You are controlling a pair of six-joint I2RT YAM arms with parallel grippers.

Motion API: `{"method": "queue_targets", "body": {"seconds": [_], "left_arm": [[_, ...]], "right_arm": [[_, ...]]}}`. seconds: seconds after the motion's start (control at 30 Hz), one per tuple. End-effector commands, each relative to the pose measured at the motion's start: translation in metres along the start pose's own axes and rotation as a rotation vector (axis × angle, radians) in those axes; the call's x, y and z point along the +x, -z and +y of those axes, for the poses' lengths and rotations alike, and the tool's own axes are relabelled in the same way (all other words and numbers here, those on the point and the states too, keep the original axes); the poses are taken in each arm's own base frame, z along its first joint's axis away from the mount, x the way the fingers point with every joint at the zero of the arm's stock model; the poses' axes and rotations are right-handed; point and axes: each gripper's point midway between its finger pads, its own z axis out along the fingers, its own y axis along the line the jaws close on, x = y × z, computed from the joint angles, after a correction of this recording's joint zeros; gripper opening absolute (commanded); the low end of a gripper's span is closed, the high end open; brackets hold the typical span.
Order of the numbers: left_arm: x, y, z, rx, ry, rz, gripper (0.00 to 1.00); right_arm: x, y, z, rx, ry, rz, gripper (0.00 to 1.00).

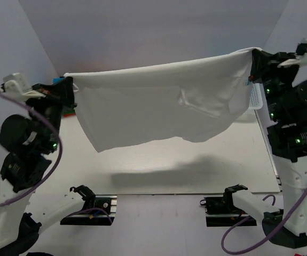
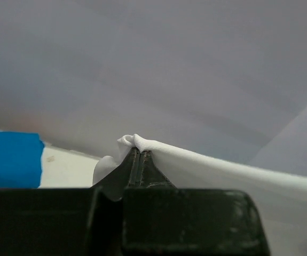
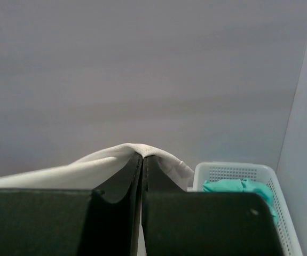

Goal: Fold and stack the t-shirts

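Blk L/R jaws on soft creased white tee (image 1: pixel 142 106)

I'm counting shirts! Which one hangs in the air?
The white shirt, pinched by left fingers and right fingers. The blue shirt lies lower; the teal shirt sits in the basket.

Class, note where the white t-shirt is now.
In the top view the white t-shirt hangs spread above the table, its top corners pinched by the left hand and right hand.
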Motion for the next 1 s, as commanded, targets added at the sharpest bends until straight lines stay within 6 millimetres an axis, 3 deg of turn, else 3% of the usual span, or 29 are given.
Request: {"method": "queue_targets", "body": {"seconds": [0.0, 0.03, 0.1, 0.13, 0.17, 0.23, 0.27, 0.3, 0.33, 0.37, 0.4, 0.43, 0.47, 0.53, 0.57, 0.6, 0.63, 0.67, 0.73, 0.77, 0.8, 0.83, 0.87, 0.97], "left_arm": [[0.075, -0.044, 0.018, -0.163, -0.16, 0.124, 0.0], [0.092, -0.053, 0.026, -0.214, -0.202, 0.145, 0.0], [0.131, -0.065, 0.059, -0.398, -0.303, 0.181, 0.0], [0.17, -0.076, 0.077, -0.485, -0.373, 0.245, 0.0], [0.2, -0.08, 0.086, -0.495, -0.398, 0.298, 0.0], [0.238, -0.092, 0.116, -0.549, -0.45, 0.359, 0.0], [0.28, -0.1, 0.133, -0.572, -0.459, 0.445, 0.13], [0.299, -0.104, 0.148, -0.603, -0.465, 0.484, 0.44], [0.315, -0.107, 0.172, -0.641, -0.483, 0.543, 0.64], [0.326, -0.112, 0.177, -0.648, -0.47, 0.614, 0.9], [0.354, -0.113, 0.204, -0.728, -0.473, 0.688, 1.0], [0.347, -0.13, 0.201, -0.746, -0.454, 0.675, 1.0], [0.353, -0.125, 0.209, -0.779, -0.475, 0.737, 1.0], [0.354, -0.135, 0.212, -0.792, -0.462, 0.744, 1.0], [0.358, -0.137, 0.208, -0.767, -0.441, 0.756, 1.0], [0.356, -0.137, 0.209, -0.756, -0.432, 0.759, 1.0], [0.366, -0.13, 0.207, -0.719, -0.419, 0.801, 1.0], [0.36, -0.132, 0.2, -0.687, -0.388, 0.778, 1.0], [0.375, -0.117, 0.195, -0.632, -0.35, 0.841, 1.0], [0.379, -0.112, 0.192, -0.607, -0.331, 0.855, 1.0], [0.381, -0.108, 0.183, -0.568, -0.311, 0.868, 1.0], [0.398, -0.093, 0.179, -0.524, -0.288, 0.929, 1.0], [0.405, -0.085, 0.174, -0.498, -0.278, 0.953, 1.0], [0.43, -0.049, 0.17, -0.443, -0.189, 1.06, 1.0]], "right_arm": [[0.073, -0.044, -0.005, 0.034, 0.009, 0.168, 0.0], [0.087, -0.051, -0.005, 0.039, -0.01, 0.2, 0.0], [0.158, -0.075, -0.005, 0.034, -0.02, 0.353, 0.0], [0.179, -0.081, -0.008, 0.045, -0.034, 0.392, 0.0], [0.236, -0.094, -0.004, 0.016, -0.042, 0.51, 0.0], [0.272, -0.105, -0.005, 0.022, -0.055, 0.576, 0.0], [0.314, -0.111, -0.01, 0.047, -0.06, 0.663, 0.0], [0.357, -0.115, -0.015, 0.057, -0.062, 0.752, 0.0], [0.351, -0.125, -0.013, 0.067, -0.067, 0.77, 0.0], [0.39, -0.127, -0.02, 0.075, -0.06, 0.852, 0.1], [0.395, -0.139, -0.016, 0.067, -0.062, 0.886, 0.21], [0.418, -0.138, -0.016, 0.069, -0.062, 0.937, 0.41], [0.423, -0.136, -0.017, 0.066, -0.05, 0.962, 0.48], [0.422, -0.141, -0.013, 0.045, -0.042, 0.959, 0.62], [0.424, -0.139, -0.013, 0.044, -0.04, 0.959, 0.74], [0.433, -0.13, -0.014, 0.042, -0.042, 0.986, 0.76], [0.418, -0.132, -0.014, 0.041, -0.044, 0.946, 0.78], [0.437, -0.113, -0.019, 0.054, -0.044, 1.001, 0.9], [0.423, -0.104, -0.017, 0.057, -0.05, 0.986, 0.9], [0.434, -0.082, -0.021, 0.067, -0.05, 1.033, 0.9], [0.435, -0.075, -0.021, 0.083, -0.076, 1.044, 0.9], [0.431, -0.068, -0.016, 0.069, -0.096, 1.046, 0.9], [0.449, -0.041, -0.02, 0.084, -0.117, 1.104, 0.9], [0.464, -0.004, -0.015, 0.084, -0.187, 1.169, 0.9]]}}
